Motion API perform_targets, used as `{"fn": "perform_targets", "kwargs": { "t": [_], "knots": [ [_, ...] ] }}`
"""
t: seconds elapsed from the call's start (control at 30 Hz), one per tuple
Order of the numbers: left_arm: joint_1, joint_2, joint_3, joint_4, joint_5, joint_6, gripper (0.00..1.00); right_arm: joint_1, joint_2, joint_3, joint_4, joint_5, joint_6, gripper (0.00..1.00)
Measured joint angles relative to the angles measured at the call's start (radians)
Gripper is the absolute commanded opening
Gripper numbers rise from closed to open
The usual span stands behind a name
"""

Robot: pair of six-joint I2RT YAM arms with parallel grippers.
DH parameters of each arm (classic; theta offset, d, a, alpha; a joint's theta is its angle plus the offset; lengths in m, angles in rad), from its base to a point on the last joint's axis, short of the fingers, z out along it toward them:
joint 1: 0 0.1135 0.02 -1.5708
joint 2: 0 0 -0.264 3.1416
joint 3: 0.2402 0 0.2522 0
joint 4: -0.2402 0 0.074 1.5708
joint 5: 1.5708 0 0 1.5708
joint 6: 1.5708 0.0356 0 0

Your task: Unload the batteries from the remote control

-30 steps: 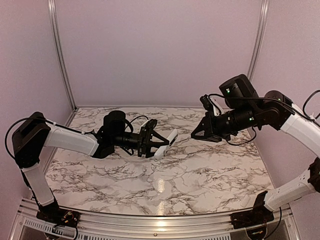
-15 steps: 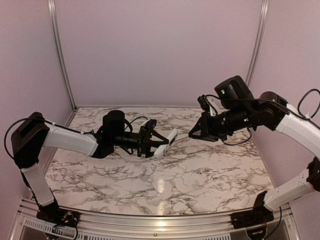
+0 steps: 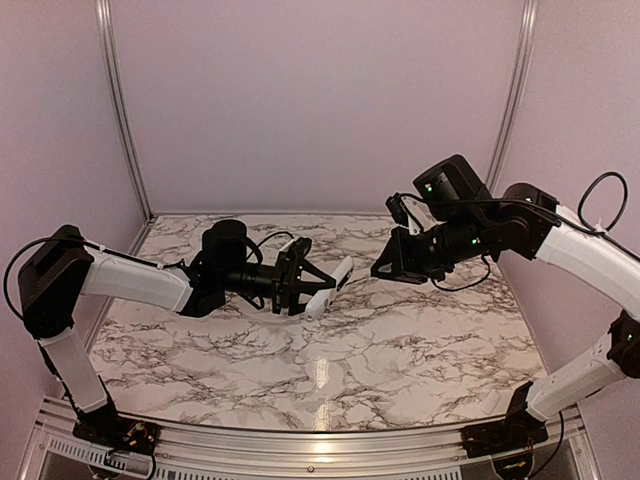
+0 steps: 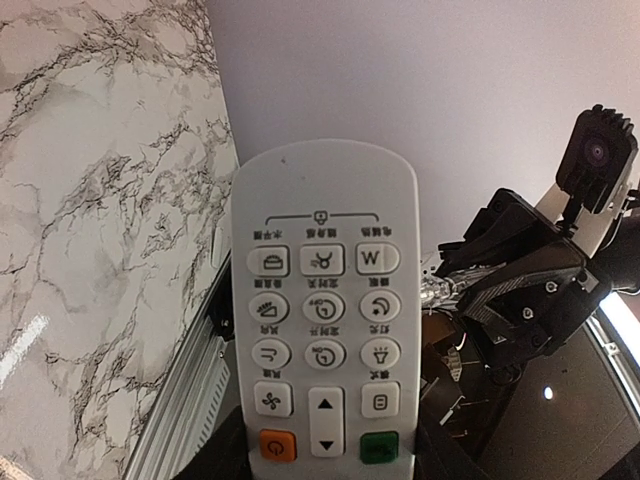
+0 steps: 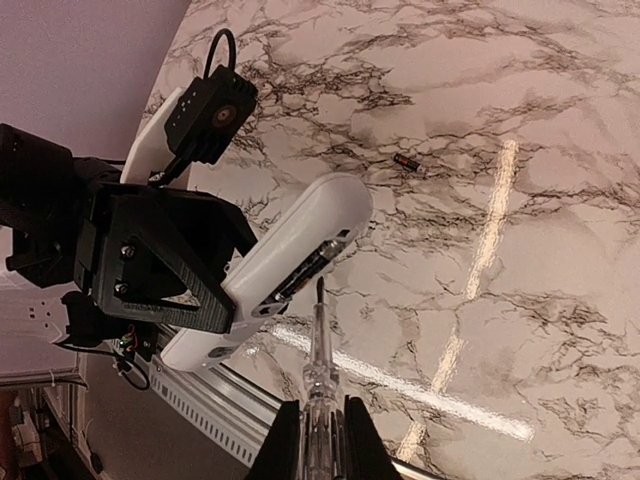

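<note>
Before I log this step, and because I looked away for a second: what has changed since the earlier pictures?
The right gripper, clamped on its thin stick, swung left, closer to the remote control. Nothing was taken hold of or let go. The left gripper kept its hold on it, almost in the same place.

**Held aloft, met from the right**

The remote control (image 3: 334, 282) sits in the left gripper (image 3: 308, 287) above the table (image 3: 400, 350), near the centre. The right gripper (image 3: 385, 268) is just to its right, and the thin stick (image 5: 320, 350) it holds reaches the remote's back face. One battery (image 5: 407, 162) lies on the table, apart.
</note>
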Motion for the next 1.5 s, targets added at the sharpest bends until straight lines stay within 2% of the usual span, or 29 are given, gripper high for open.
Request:
{"fn": "perform_targets", "kwargs": {
  "t": [0.6,1.5],
  "knots": [
    [0.0,-0.008,-0.005,-0.021,-0.004,0.02,0.0,-0.001,-0.001,0.024,0.012,-0.002,-0.006,0.0],
    [0.006,-0.026,-0.018,0.013,-0.019,-0.061,0.0,-0.003,0.056,0.053,0.034,-0.021,-0.01,0.0]
  ]
}}
